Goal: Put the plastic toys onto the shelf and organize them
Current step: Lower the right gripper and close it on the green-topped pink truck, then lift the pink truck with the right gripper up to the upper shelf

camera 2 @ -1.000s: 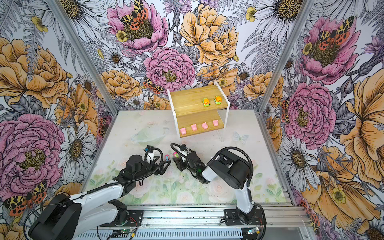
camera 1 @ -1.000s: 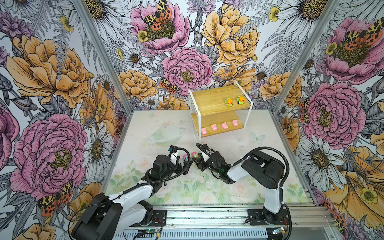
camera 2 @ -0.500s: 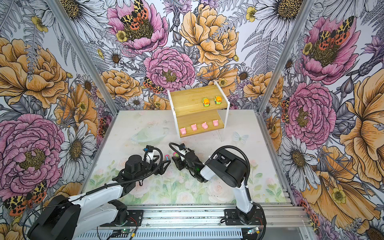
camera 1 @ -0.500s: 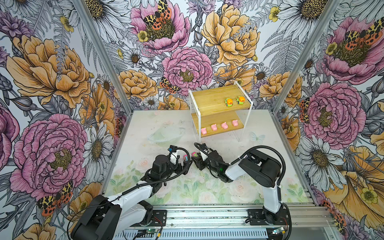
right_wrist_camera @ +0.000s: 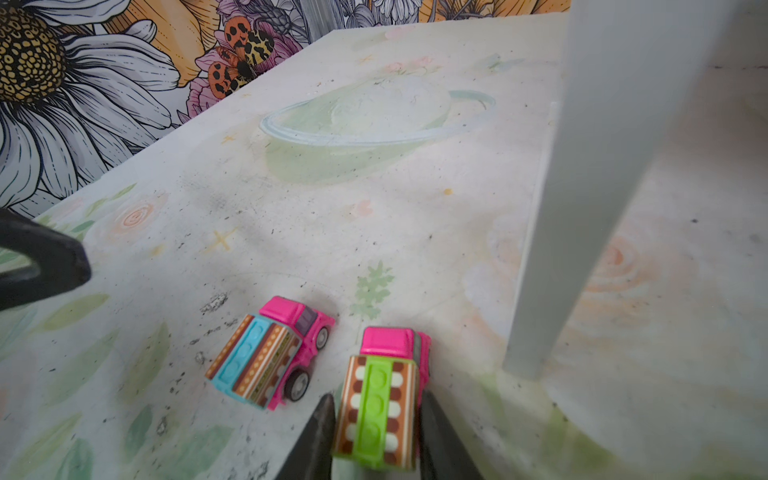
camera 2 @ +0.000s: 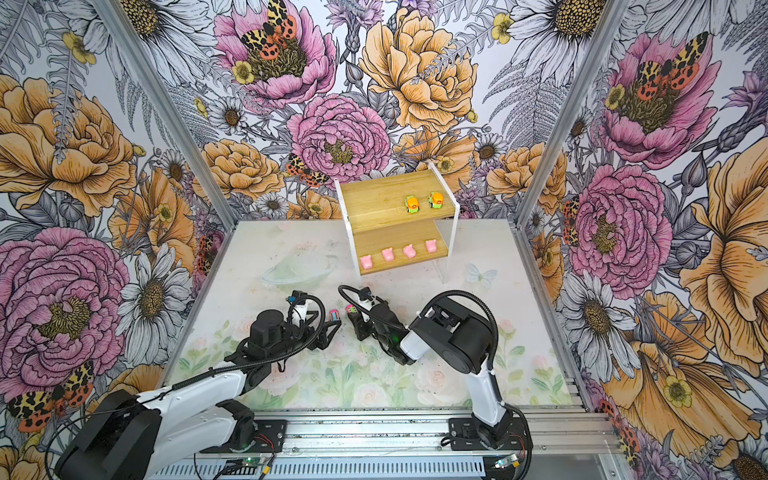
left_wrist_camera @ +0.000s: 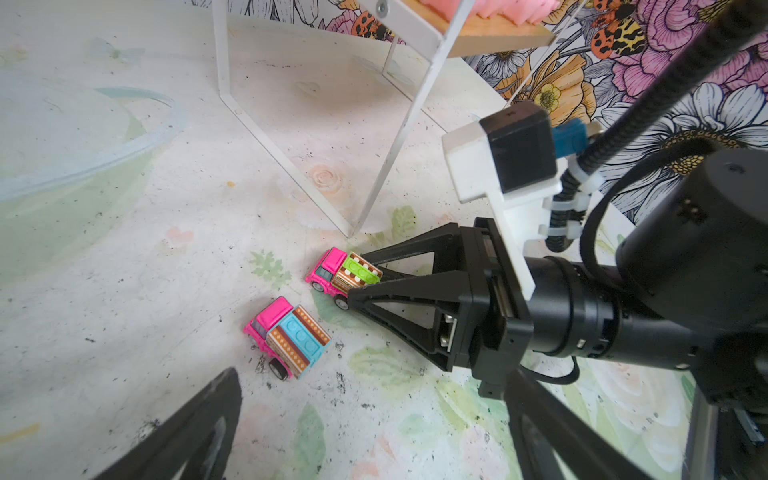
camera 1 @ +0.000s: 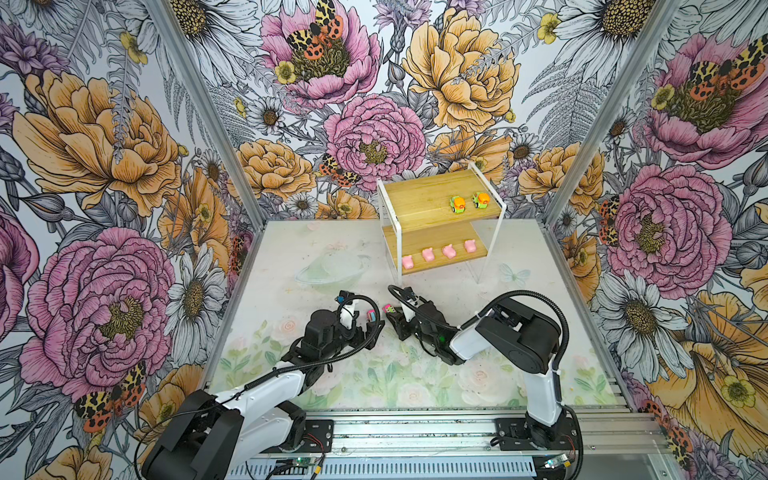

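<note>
green-trim pink car (right_wrist_camera: 376, 409) sits on the table (right_wrist_camera: 374, 208) just beside the blue-trim car (right_wrist_camera: 266, 357), near a shelf leg (right_wrist_camera: 582, 208). Likely light, rigid, slick and free-rolling. right gripper (right_wrist_camera: 377, 397) pinches its flat box sides, probably the best hold

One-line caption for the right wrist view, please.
Right gripper flanks the green-trimmed pink car on the table, blue-trimmed pink car alongside.

In the left wrist view the pigs (left_wrist_camera: 498, 8) on the shelf (left_wrist_camera: 498, 37) are blurred and cut off by the edge. Before the shelf, the right gripper (left_wrist_camera: 356, 276) hides the rear of the green car (left_wrist_camera: 338, 270). In the right wrist view a shelf leg (right_wrist_camera: 582, 208) is a blur.
</note>
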Robot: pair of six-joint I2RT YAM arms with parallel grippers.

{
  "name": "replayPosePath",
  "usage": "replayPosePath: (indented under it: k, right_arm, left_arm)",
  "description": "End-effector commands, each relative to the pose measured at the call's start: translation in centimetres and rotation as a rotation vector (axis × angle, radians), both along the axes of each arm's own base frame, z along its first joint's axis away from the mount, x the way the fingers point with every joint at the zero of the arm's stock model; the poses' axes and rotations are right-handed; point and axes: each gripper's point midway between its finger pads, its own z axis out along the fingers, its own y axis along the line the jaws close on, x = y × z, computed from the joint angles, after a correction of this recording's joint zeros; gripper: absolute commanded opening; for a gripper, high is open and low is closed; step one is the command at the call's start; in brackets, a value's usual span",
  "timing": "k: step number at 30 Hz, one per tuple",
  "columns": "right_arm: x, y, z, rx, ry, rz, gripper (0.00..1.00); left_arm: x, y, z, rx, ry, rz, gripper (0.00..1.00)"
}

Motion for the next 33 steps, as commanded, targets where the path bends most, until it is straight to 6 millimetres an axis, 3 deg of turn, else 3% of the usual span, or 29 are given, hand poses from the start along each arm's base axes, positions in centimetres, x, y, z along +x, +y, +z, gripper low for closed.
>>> replayPosePath:
  k: [1, 10, 21, 28, 33]
  right_arm:
    - [0.5, 0.2, 0.2, 0.012, -0.005, -0.013, 0.33]
    - [0.4, -0.3, 0.7, 0.007, -0.003, -0.023, 0.28]
    - [-1.7, -2.3, 3.5, -0.003, 0.005, -0.013, 0.28]
    - [-4.0, -5.0, 6.7, -0.042, 0.024, -0.012, 0.27]
    - [-4.9, -7.0, 11.1, -0.065, 0.014, -0.041, 0.27]
  left_arm:
    - [0.0, 0.1, 0.3, -0.020, -0.009, -0.001, 0.99]
    - [0.0, 0.2, 0.2, -0.019, -0.006, 0.003, 0.99]
    - [0.2, 0.3, 0.0, -0.018, -0.003, 0.011, 0.99]
    - [0.3, 0.5, -0.1, -0.019, -0.003, 0.025, 0.99]
    - [0.3, 0.5, -0.2, -0.018, 0.000, 0.024, 0.99]
